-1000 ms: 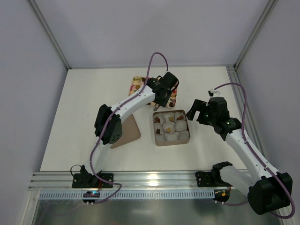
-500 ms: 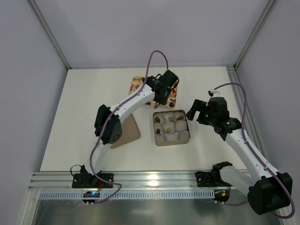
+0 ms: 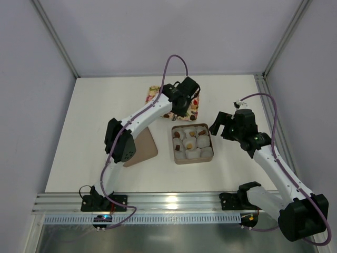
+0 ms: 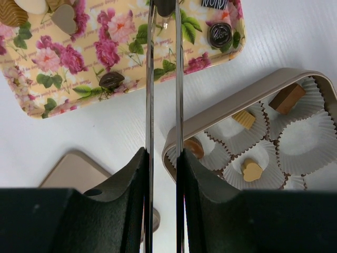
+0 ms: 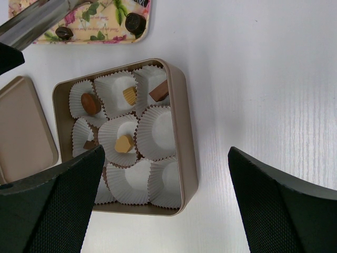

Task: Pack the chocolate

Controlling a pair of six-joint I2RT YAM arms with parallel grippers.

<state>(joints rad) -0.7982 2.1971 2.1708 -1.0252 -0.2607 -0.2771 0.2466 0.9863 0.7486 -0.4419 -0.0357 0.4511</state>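
Over the floral tray (image 4: pixel 31 100), left claw (image 4: pixel 164 10) pinches a dark chocolate (image 4: pixel 166 4) (right claw (image 5: pixel 166 153) gapes empty).

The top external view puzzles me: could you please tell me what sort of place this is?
Probably a lab robot test cell: plain pale walls in a metal frame, a white table, and a left arm and right arm bolted to an aluminium rail at its near edge.
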